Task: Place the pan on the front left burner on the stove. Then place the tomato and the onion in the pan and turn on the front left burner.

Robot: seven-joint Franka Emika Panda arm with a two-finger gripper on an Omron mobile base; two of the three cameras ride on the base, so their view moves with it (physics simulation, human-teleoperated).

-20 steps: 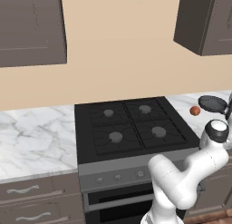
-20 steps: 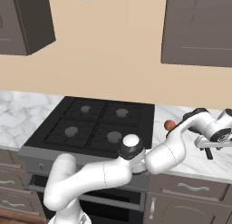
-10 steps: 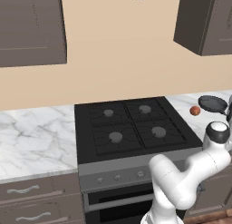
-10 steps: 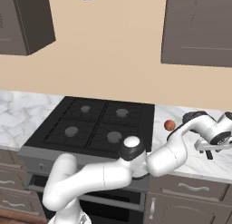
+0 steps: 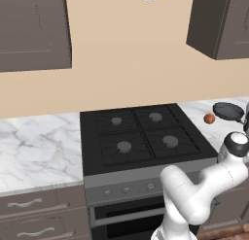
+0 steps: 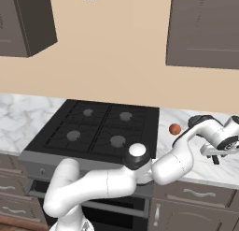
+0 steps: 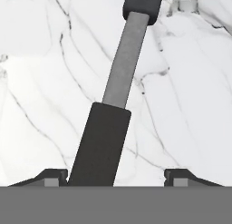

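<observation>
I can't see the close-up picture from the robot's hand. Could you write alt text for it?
The pan's long dark handle runs up the middle of the picture over white marble counter, thinning to a grey stem. It lies between the gripper's two dark fingertips, which stand apart on either side of it without touching.

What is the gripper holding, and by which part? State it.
Nothing is gripped yet. The gripper straddles the pan handle's dark grip, one fingertip beside it, the other clear; the jaws are not closed on it.
</observation>
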